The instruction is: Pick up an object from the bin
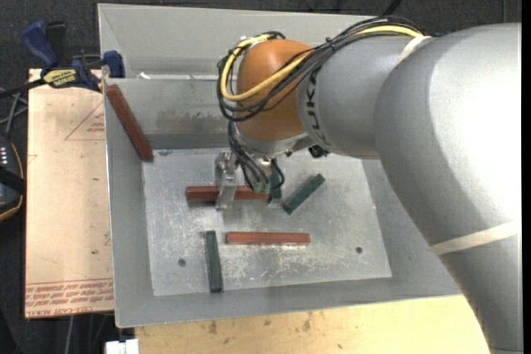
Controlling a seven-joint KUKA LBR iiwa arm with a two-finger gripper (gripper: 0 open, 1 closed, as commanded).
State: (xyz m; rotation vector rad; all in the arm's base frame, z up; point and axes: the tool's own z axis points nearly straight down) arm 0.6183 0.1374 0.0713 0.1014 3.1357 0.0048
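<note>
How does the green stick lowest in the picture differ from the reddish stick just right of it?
The green stick is dark green; the reddish stick is brown-red. The green stick points up the picture, the reddish stick across it. Both are slim bars lying flat.

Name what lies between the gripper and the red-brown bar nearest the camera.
Bare bin floor, seen in the camera view, separates the gripper from the red-brown bar nearest the camera.
</note>
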